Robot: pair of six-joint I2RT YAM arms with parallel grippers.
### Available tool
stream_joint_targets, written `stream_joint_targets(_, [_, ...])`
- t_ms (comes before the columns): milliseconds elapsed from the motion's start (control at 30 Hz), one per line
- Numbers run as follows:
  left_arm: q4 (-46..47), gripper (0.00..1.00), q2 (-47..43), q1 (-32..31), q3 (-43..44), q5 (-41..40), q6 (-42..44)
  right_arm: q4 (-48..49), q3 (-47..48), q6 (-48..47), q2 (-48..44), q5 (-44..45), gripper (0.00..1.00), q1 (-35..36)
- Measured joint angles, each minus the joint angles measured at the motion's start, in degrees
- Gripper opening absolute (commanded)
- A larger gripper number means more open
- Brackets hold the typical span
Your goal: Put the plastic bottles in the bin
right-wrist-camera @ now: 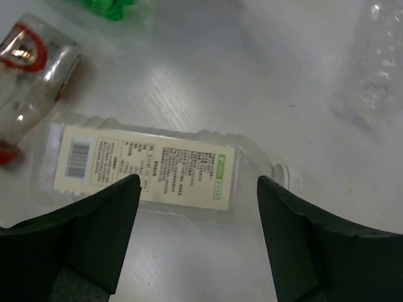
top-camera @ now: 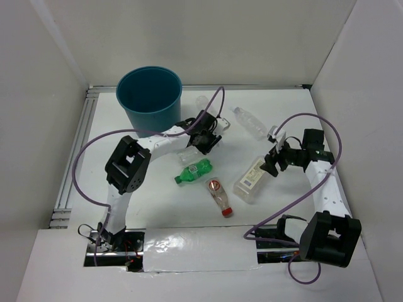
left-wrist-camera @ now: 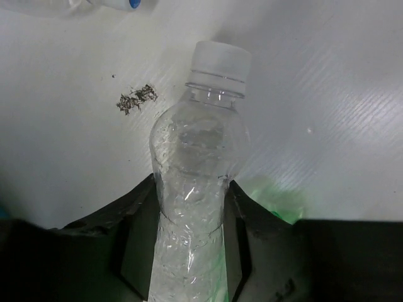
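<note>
The teal bin [top-camera: 149, 94] stands at the back left. My left gripper [top-camera: 201, 141] is right of it, shut on a slim clear bottle [left-wrist-camera: 192, 182] with a white cap; the black fingers [left-wrist-camera: 135, 245] press both its sides, low over the table. My right gripper [top-camera: 272, 162] is open and empty; in its wrist view the gripper [right-wrist-camera: 198, 211] hovers above the wider pale-label bottle [right-wrist-camera: 138, 167], which also shows from the top [top-camera: 250, 180]. The green bottle [top-camera: 194, 171] and the red-cap bottle [top-camera: 220, 196] lie mid-table. Two more clear bottles lie farther back, one behind the left gripper [top-camera: 203, 100], one to the right [top-camera: 250, 121].
Purple cables [top-camera: 296, 119] loop over the table from both arms. A metal rail [top-camera: 72, 157] runs along the left edge, white walls close the sides and back. A small patch of dark crumbs [left-wrist-camera: 135, 99] lies on the table near the held bottle.
</note>
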Motion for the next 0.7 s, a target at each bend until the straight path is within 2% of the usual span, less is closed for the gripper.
stream_joint_targets(100, [-1.66,0.15,-0.15,0.02,1.99,0.70,-0.42,-6.43,0.35,-12.68,0.00,-3.37,0.81,0.00])
stream_joint_targets(167, [-2.69,0.14,-1.16,0.02,4.44,1.66,-0.76,-10.19,0.35,-20.85,0.02,-4.33,0.87,0.00])
stream_joint_targets(300, [-4.02,0.14,-6.58,-0.24,12.20,3.98,-2.54,-12.04,0.37,-32.22,-0.48,-5.01,0.89,0.00])
stream_joint_targets(467, [-0.33,0.15,-17.05,1.29,20.98,5.53,-6.49,-13.09,1.55,-39.28,0.31,-6.01,0.89,0.00])
stream_joint_targets(567, [3.56,0.15,-22.93,6.03,23.71,3.54,-8.66,-14.16,2.73,-41.81,2.19,-6.86,0.89,0.00])
stream_joint_targets(700, [7.72,0.17,-26.36,13.77,23.63,-0.70,-10.88,-14.75,2.80,-43.36,2.69,-7.28,0.89,0.00])
